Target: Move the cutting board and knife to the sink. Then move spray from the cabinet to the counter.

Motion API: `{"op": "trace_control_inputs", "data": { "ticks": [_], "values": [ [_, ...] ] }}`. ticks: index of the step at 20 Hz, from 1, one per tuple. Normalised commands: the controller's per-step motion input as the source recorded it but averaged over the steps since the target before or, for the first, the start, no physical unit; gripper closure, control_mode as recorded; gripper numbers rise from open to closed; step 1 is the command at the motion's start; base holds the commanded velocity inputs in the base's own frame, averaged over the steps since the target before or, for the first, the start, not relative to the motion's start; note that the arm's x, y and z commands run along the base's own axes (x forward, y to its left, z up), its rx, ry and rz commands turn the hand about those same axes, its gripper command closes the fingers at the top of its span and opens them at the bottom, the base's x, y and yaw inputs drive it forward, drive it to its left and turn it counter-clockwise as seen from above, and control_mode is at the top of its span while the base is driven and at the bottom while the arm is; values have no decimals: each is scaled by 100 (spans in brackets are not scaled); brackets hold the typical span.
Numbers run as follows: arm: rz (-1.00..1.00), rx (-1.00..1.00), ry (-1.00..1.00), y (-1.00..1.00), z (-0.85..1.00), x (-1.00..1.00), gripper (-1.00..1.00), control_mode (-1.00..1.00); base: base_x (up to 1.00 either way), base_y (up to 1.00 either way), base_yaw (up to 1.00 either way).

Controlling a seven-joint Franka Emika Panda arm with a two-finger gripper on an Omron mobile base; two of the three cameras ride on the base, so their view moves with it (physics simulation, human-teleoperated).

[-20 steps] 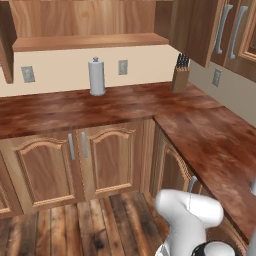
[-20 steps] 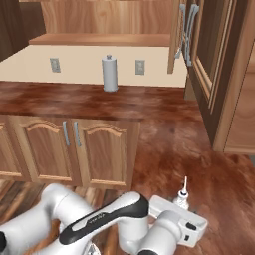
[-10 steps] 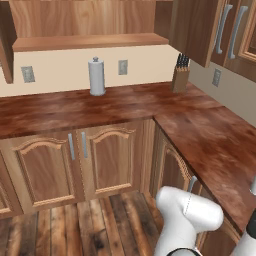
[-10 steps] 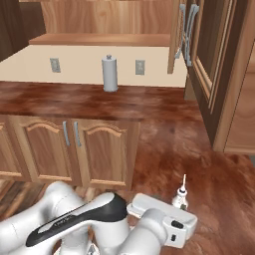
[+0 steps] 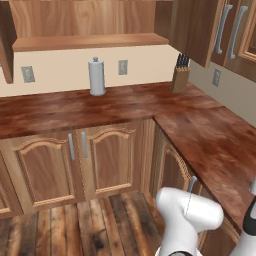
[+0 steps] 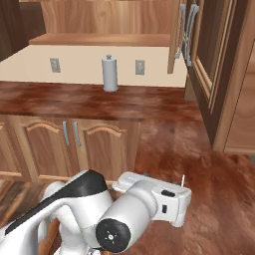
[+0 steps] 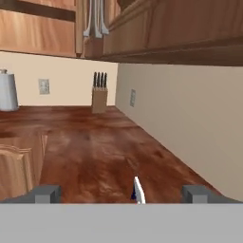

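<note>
My gripper (image 7: pixel 121 194) is open, its two grey fingertips (image 7: pixel 45 193) wide apart with nothing between them. It hangs low over the right run of the reddish-brown counter (image 7: pixel 95 152) and looks along it toward the corner. The same counter (image 5: pixel 100 107) (image 6: pixel 89 99) runs in an L along two walls. A small slim white object (image 7: pixel 137 189) (image 6: pixel 183 180) stands on the counter just ahead of the hand; I cannot tell what it is. Wall cabinets (image 5: pixel 230 30) (image 6: pixel 189 30) hang shut above the right run. The cutting board, knife and sink are out of view.
A wooden block of black-handled knives (image 5: pixel 180 72) (image 7: pixel 98 92) stands in the counter's corner. A white paper towel roll (image 5: pixel 96 76) (image 6: pixel 110 73) stands by the back wall. Base cabinet doors (image 5: pixel 75 160) face wooden floor (image 5: pixel 75 225). An open shelf (image 5: pixel 90 41) runs above.
The arm's forearm and hand have lifted and turned over the right counter. The room has not shifted, and the gripper has stayed open.
</note>
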Motion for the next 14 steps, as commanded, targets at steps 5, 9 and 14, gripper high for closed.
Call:
{"op": "trace_control_inputs", "data": {
  "ticks": [5,9,14],
  "values": [
    [11,-3,14,43,58,-15,-100,-100,0,0,0],
    [13,-5,11,61,37,-16,-100,-100,0,0,0],
    [10,-7,4,80,14,-17,-100,-100,0,0,0]
  ]
}}
